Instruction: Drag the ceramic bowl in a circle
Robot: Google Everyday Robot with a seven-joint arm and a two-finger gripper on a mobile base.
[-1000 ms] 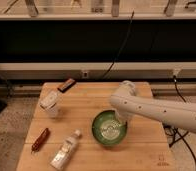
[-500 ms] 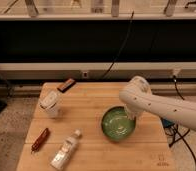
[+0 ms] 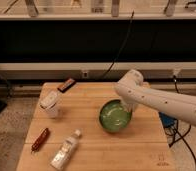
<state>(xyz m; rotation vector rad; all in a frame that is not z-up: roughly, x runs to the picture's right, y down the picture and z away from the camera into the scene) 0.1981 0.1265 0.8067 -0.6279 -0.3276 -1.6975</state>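
The ceramic bowl (image 3: 114,118) is round, glossy green, with a paler mottled inside. It sits on the wooden table (image 3: 91,150), right of the middle. My white arm reaches in from the right and bends down over the bowl. My gripper (image 3: 127,107) is at the bowl's far right rim, touching it or just inside it. The wrist hides much of the gripper.
A white cup (image 3: 50,105) stands at the left. A dark flat bar (image 3: 67,85) lies at the back left. A red-brown item (image 3: 39,139) and a clear bottle (image 3: 65,150) lie at the front left. The table's right edge is close to the bowl.
The bowl has moved with my gripper, first to the right, then towards the back of the table. The arm has swung along with it. The other items have not moved.
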